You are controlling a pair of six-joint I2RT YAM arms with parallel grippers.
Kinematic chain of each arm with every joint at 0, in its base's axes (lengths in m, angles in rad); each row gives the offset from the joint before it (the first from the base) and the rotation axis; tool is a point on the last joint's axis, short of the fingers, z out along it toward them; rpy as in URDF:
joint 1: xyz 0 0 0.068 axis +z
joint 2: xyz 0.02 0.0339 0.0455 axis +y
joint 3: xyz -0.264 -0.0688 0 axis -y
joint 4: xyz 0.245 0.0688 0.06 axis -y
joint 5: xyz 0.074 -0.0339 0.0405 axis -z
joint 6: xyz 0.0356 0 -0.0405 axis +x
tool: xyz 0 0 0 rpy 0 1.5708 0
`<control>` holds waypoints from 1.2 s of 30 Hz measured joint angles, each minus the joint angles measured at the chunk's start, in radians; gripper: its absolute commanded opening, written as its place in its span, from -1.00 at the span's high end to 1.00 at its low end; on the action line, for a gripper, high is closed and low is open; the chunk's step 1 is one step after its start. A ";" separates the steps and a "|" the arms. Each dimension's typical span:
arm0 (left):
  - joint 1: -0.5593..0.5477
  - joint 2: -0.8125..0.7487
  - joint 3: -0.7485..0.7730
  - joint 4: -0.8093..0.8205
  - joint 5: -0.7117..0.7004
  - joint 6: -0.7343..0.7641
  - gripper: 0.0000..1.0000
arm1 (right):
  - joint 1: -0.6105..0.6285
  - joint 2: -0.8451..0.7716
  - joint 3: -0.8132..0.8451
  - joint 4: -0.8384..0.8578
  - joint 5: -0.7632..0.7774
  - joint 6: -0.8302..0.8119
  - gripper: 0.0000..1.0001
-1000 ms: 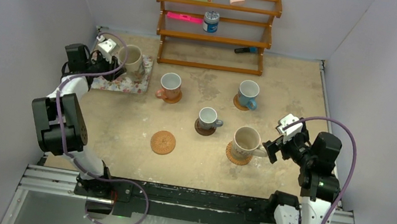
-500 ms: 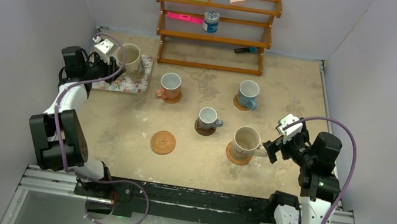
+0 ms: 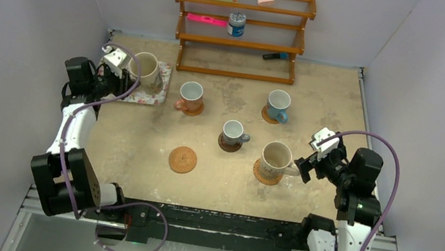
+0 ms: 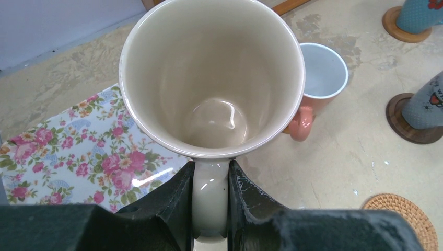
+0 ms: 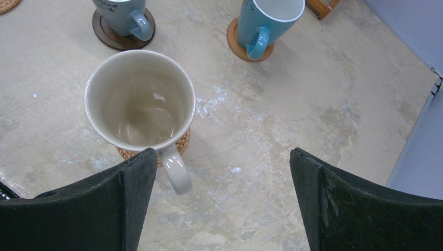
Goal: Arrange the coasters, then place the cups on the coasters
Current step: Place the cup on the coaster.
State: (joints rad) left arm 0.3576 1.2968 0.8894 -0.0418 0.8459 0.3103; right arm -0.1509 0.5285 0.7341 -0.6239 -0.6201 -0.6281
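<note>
Over at the far left of the table [image 3: 336, 102], the left gripper [image 4: 210, 196] is pinching the handle of a big cream mug [image 4: 211, 78], its fingers [image 4: 177, 204] closed tight on either side of the handle. That mug is standing upright, mouth up, over the far part of the floral tray [image 4: 62, 151]; can't tell whether its base is touching the tray.

Near right, the right gripper [image 5: 222, 162] is hovering w/ jaws spread wide, holding nothing. It's sitting close by the handle of the second cream mug [image 5: 138, 99], which is resting on a woven coaster [image 5: 180, 144].

Mid-table, the small grey mug [image 3: 232, 130] is sitting on the dark wood coaster [image 3: 222, 144]. Farther back, the orange-brown mug [image 3: 191, 94] is sitting on the left tan coaster [image 3: 195, 111], & the light blue mug [image 3: 278, 102] is sitting on the right tan coaster [image 3: 266, 115].

The lone woven coaster [image 3: 183, 159] is lying flat by itself, near side, left of the second cream mug.

At the far wall a wooden shelf [image 3: 239, 43] is standing w/ a tin can [image 3: 236, 24] on its middle level.
</note>
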 measured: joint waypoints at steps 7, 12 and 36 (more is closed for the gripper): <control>0.000 -0.072 -0.028 -0.082 0.018 0.017 1.00 | 0.000 0.000 0.000 0.000 0.000 0.000 -0.98; 0.000 -0.105 -0.037 -0.140 0.033 0.038 1.00 | 0.000 0.000 0.000 0.000 0.000 -0.001 -0.98; 0.000 -0.201 -0.052 -0.489 0.147 0.306 1.00 | 0.000 -0.002 0.000 0.000 -0.003 -0.004 -0.98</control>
State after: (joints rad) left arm 0.3576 1.0954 0.8375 -0.5304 0.9928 0.6163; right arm -0.1509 0.5270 0.7341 -0.6239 -0.6228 -0.6323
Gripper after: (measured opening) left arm 0.243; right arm 0.987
